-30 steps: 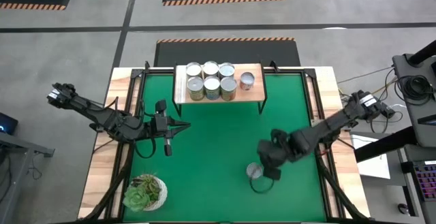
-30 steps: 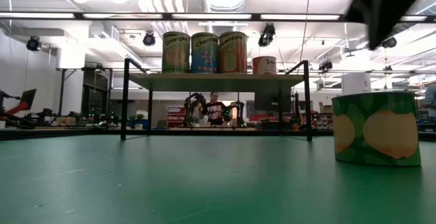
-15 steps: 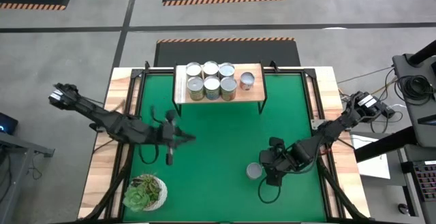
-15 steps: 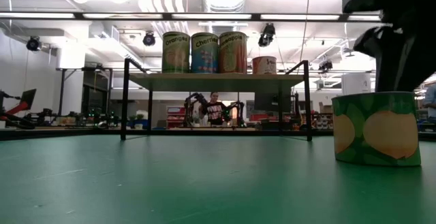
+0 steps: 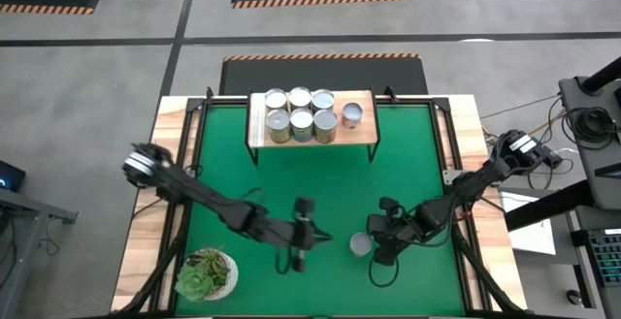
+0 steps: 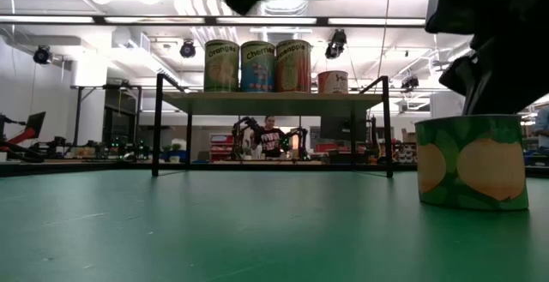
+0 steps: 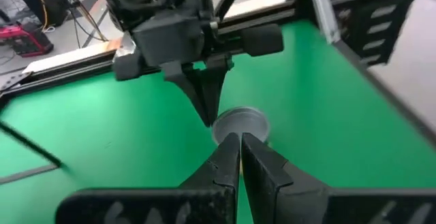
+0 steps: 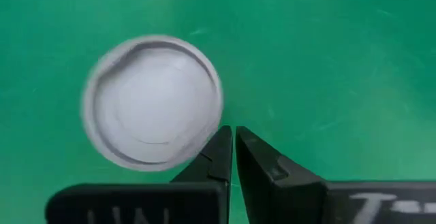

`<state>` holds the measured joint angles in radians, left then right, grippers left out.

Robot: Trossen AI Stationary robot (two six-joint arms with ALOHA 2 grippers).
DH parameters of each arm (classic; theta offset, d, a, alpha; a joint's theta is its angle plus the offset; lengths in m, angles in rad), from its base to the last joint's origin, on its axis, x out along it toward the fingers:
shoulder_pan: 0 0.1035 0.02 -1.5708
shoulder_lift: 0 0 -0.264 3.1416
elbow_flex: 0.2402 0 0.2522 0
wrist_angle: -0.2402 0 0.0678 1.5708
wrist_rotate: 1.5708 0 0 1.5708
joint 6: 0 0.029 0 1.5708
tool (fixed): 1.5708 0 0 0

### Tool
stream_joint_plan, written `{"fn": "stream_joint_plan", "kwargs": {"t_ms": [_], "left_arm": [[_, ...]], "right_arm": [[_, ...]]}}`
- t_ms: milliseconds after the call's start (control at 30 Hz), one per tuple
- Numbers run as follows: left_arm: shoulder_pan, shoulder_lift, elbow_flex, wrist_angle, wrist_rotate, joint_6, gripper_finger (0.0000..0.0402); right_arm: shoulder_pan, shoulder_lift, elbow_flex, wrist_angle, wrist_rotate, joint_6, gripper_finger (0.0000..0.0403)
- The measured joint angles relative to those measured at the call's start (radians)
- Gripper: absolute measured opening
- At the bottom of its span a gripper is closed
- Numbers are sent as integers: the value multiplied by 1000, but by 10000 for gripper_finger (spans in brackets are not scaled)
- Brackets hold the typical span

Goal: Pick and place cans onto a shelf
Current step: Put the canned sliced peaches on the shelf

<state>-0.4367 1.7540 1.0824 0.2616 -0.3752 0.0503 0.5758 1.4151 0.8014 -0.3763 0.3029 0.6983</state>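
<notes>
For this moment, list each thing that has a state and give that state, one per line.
Left gripper: shut, empty, near the loose can.
Right gripper: shut, empty, beside the loose can.
Loose can: upright on the green mat, not held.
Shelf: holds seven cans.
Shelf cans: six upright in two rows; a seventh stands apart.
Succulent: upright in its pot.

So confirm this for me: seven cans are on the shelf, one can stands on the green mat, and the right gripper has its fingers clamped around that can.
Not quite. The shelf does carry seven cans and the last can stands on the green mat, but the right gripper is not clamped on it. The right wrist view shows its fingers shut together beside the can's rim, holding nothing.
</notes>
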Motion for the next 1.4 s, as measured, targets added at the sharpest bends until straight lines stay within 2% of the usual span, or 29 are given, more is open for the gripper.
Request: {"fn": "stream_joint_plan", "kwargs": {"t_ms": [133, 300, 767, 867, 1000, 1267, 1400], "left_arm": [[25, 139, 130, -67, 0, 36, 0], [36, 244, 232, -211, 1, 65, 0], [64, 399, 297, -44, 246, 18, 0], [93, 407, 297, -21, 321, -7, 0], [126, 413, 286, -27, 365, -48, 0], [142, 408, 283, -57, 352, -90, 0], [145, 389, 283, -133, 222, -91, 0]], "right_arm": [[0, 0, -20, 0, 13, 0, 9], [0, 0, -23, -6, 13, 0, 9], [3, 0, -23, 19, 12, 0, 9], [3, 0, -24, 18, 12, -2, 9], [3, 0, -24, 15, 2, -1, 9], [39, 0, -25, 18, -84, 49, 9], [75, 0, -25, 40, -101, 90, 9]]}}
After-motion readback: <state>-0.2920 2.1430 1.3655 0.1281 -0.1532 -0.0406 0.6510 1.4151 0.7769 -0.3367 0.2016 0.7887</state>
